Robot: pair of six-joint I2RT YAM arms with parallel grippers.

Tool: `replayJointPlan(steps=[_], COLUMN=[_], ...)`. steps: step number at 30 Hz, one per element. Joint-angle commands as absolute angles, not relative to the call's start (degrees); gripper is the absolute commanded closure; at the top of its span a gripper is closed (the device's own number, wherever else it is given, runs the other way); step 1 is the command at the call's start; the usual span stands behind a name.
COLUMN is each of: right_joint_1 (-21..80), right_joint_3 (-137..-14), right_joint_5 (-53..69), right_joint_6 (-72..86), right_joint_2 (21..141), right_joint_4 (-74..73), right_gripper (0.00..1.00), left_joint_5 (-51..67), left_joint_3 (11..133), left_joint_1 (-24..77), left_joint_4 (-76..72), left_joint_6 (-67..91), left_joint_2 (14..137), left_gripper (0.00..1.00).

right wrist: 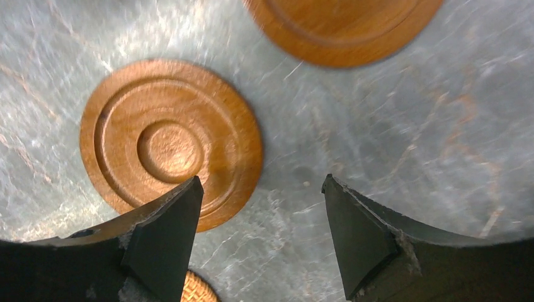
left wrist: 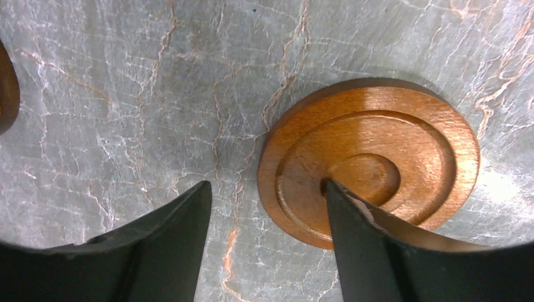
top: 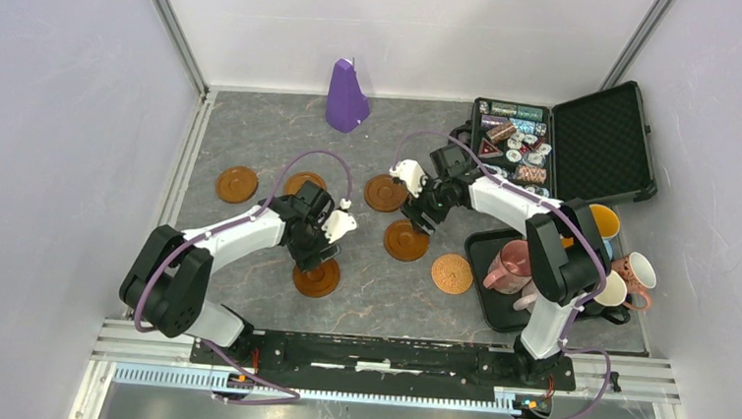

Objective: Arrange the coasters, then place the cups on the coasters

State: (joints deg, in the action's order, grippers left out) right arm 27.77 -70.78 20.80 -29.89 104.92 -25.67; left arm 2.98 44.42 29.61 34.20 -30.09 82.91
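My left gripper (left wrist: 267, 189) apart, empty, front coaster (left wrist: 403, 145) flat at 2 o'clock; right gripper (right wrist: 261, 182) apart, centre coaster (right wrist: 170, 141) at 10 o'clock; spread so cups (top: 511, 267) fit

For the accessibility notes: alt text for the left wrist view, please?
A round brown coaster with a ringed centre lies flat on the grey marbled table below the left gripper. Its dark jaws stand open, one tip over the coaster's centre, the other over bare table; the edge of a second coaster shows at far left.
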Motion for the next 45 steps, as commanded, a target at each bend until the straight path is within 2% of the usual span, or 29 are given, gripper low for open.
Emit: replayJointPlan(steps=[1, 4, 6, 17, 24, 26, 30, 32, 40, 45], right_joint_1=[27.86, 27.95, 27.97, 34.26, 41.45, 42.62, 44.1, 44.86, 47.88, 48.86], right_joint_3=[-66.94, -66.15, -65.63, -60.88, -58.92, -59.47, -61.11, -62.36, -65.05, -65.72], right_joint_5=[20.21, 19.53, 20.04, 22.49, 24.13, 24.19, 24.12, 24.33, 23.95, 23.29], right_joint_6=[-31.47, -31.29, -31.08, -27.45, -22.94, -21.46, -18.64, -17.24, -13.65, -12.34], right_joint_2=[102.67, 103.59, 104.04, 103.88, 105.19, 105.98, 107.76, 108.86, 111.54, 112.53], right_joint_4=[-24.83, -24.09, -24.17, -21.08, -15.27, -13.82, -11.18, -10.15, -7.57, -6.79], right_gripper=[0.22, 0.22, 0.23, 0.28, 0.35, 0.35, 0.36, 0.36, 0.37, 0.37], left_joint_5=[-2.16, -1.29, -0.81, 2.99, 3.43, 5.78, 16.56, 18.28, 12.83, 7.57], left_joint_3=[43.64, 43.29, 43.09, 43.1, 41.73, 42.71, 44.51, 44.56, 42.84, 42.32], left_joint_1=[29.3, 26.32, 23.86, 4.82, 0.09, 0.09, -1.42, -0.81, 3.95, 6.71], left_joint_4=[32.82, 33.52, 34.32, 36.5, 36.41, 38.34, 42.79, 42.76, 36.74, 33.64], left_joint_6=[-31.43, -30.92, -31.6, -35.95, -35.5, -34.88, -34.21, -33.2, -31.72, -30.6], left_joint_2=[83.83, 82.12, 80.86, 77.07, 75.27, 73.74, 69.89, 69.86, 76.01, 79.88], left_gripper=[0.32, 0.44, 0.47, 0.53, 0.53, 0.51, 0.36, 0.31, 0.26, 0.3])
